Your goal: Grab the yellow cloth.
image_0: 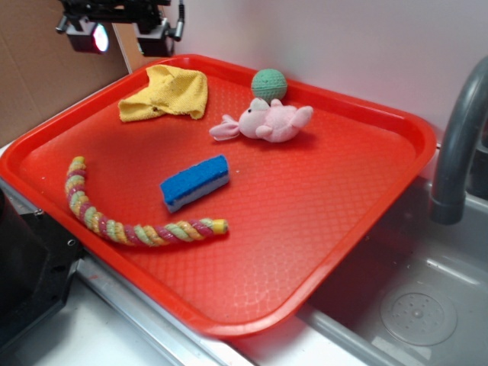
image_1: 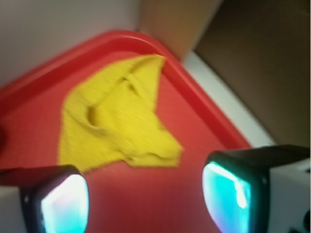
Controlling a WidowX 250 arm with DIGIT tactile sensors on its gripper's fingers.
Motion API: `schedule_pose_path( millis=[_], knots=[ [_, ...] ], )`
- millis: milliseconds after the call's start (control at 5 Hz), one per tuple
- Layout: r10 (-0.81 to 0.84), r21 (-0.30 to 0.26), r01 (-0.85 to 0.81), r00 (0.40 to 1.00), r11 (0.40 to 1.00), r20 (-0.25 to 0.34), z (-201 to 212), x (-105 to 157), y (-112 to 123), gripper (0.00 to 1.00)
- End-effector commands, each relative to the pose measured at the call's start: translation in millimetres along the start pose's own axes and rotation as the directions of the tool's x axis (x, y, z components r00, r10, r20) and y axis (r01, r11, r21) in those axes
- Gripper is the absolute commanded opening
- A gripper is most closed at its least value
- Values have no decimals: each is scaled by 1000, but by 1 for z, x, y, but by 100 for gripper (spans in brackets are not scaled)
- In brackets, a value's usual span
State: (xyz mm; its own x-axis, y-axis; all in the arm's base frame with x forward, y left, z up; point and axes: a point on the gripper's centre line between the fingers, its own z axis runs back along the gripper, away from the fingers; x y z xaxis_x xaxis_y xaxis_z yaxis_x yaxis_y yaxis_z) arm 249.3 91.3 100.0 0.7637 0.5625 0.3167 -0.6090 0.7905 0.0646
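The yellow cloth (image_0: pixel 168 93) lies crumpled in the far left corner of the red tray (image_0: pixel 358 229), close to the raised rim on two sides, with a peaked fold near its middle and a thinner pointed flap running toward the tray's left edge. In the wrist view the yellow cloth (image_1: pixel 116 116) sits ahead of the gripper (image_1: pixel 146 194), whose two fingers stand spread wide apart with nothing between them; the gripper (image_0: pixel 122 30) hangs above the corner, clear of the fabric. The step in hand is judged to be the approach and descent. To do it well, centre the open fingers over the raised fold rather than the flat flap, since bunched fabric should give the pads more to pinch. Descend until the fingertips touch the tray surface lightly, then close fully; terry is likely to compress, so a partial close risks slipping. Keep the fingers clear of the tray rim, which lies just beside the cloth. The green ball (image_0: pixel 269 84) and the pink plush toy (image_0: pixel 267 122) are near on the right but apart from the cloth; the blue sponge (image_0: pixel 195 181) and braided rope (image_0: pixel 130 221) are well apart.
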Motion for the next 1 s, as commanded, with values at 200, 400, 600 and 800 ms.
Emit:
schedule_pose_path(
  millis=[200,400,600,800],
  knots=[
    [73,37,-73,997,997,-18,-46,35,5,100],
    [68,37,-68,997,997,-20,-50,39,3,100],
    [67,35,-67,998,997,-19,-53,43,3,100],
    [67,12,-66,997,998,-29,-64,43,2,100]
  ],
)
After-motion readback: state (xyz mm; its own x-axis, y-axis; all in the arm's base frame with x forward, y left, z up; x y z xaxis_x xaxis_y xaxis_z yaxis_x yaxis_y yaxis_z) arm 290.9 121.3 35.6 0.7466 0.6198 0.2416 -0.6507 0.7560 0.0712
